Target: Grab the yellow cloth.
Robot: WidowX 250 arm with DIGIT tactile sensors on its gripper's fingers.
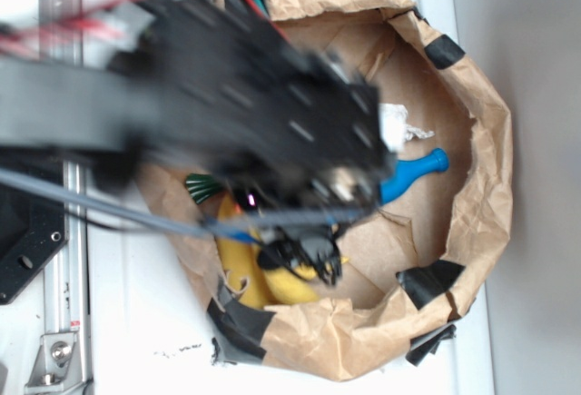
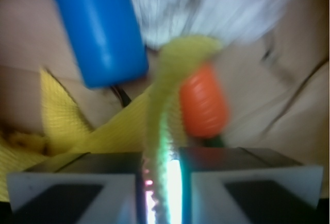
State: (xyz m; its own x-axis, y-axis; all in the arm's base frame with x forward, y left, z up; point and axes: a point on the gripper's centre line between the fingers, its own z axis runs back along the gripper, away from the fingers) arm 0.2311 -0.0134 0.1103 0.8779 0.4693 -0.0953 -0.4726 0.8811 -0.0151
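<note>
Gripper (image 2: 161,193) is clamped on a raised fold of the yellow cloth (image 2: 170,105); in the wrist view the fold stands up between the two nearly touching pads (image 2: 77,188). The rest of the cloth lies on the floor of the brown paper bag (image 1: 481,195), under the arm, beside the blue bottle (image 1: 413,175). An orange toy (image 2: 202,102) sits just behind the fold, white paper wad (image 2: 216,7) further back. Cloth looks soft, light, limp, so it probably drapes and stretches when lifted. The pinch on a ridge looks sound; a thin fold could slip out.
</note>
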